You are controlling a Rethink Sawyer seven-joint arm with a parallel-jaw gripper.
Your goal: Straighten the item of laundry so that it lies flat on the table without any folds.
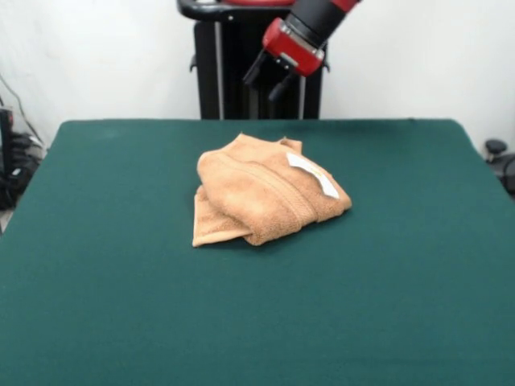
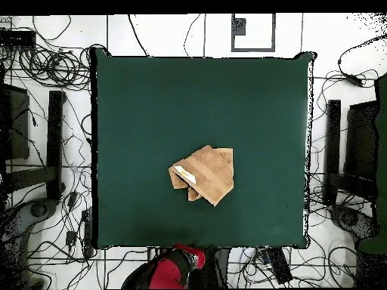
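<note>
towel [image 1: 265,193]: bunched and folded over itself near the table's centre, slightly toward the robot's side; several layers are stacked, one flat corner sticks out at the camera-side left in the front view.
tag [image 1: 314,174]: white strip is seen on top of the folds, on the right part of the heap in the front view.
table [image 1: 96,305]: green top, the towel is surrounded by bare felt on all sides.
gripper [image 1: 269,76]: raised above the far edge, well apart from the towel; two dark fingers are seen spread apart, nothing is held.
pedestal [image 1: 233,72]: black, behind the far edge.
</note>
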